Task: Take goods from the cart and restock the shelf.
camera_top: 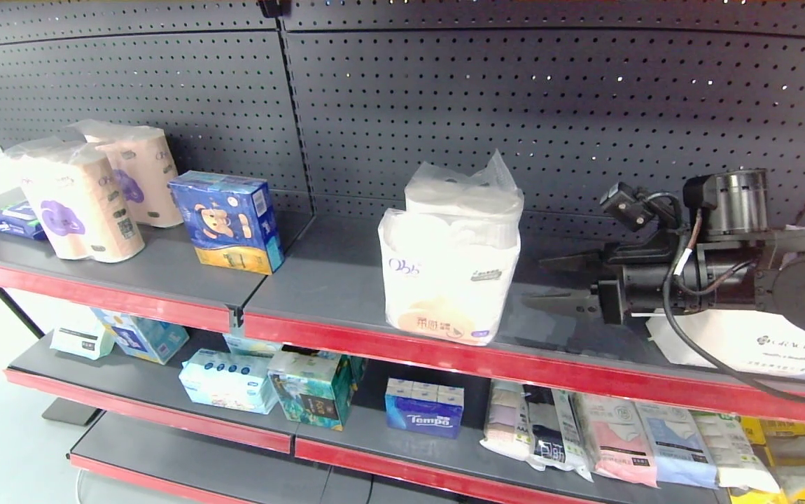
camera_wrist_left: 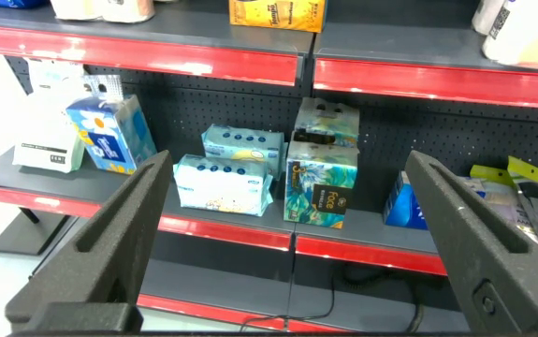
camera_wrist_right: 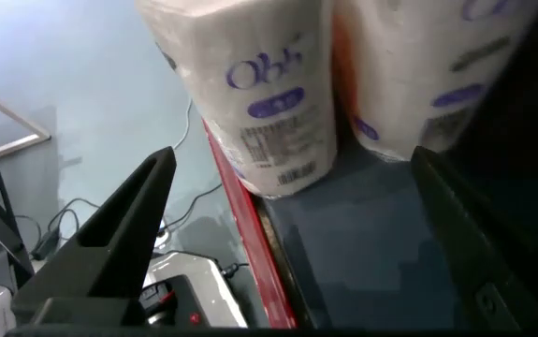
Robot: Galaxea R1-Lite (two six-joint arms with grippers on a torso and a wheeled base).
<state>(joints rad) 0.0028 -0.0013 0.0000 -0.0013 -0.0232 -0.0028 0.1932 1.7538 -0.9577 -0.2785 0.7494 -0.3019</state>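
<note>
Restocking, the stage at the shelf. The left tool [camera_wrist_left: 287, 157] hangs low in front of the lower shelf [camera_wrist_left: 250, 229], its jaws spread wide and empty. Tissue boxes [camera_wrist_left: 226, 183] stand on that shelf beyond it.

The right tool [camera_top: 535, 282] lies level over the top shelf [camera_top: 332, 252], above a white bag [camera_top: 745, 343]. Its jaws are parted and nothing sits between them. Just beside its fingertips stands the pack of toilet rolls [camera_top: 451, 266], upright on the top shelf with its base close to the red front edge. Whether a fingertip touches the wrapper cannot be told.

Farther along the same shelf, well apart from the pack, stand a blue box [camera_top: 229, 220] and two pink roll packs [camera_top: 80, 203]. The pegboard panel [camera_top: 514, 91] closes the back.

Judged from this layout, the pack is set down and released, so this placing step looks nearly complete. The next move calls for drawing the right tool straight back from the pack. The pack is tall and soft and sits near the edge, so a sideways brush could tip it forward. After that, another item should be fetched from the cart.
</note>
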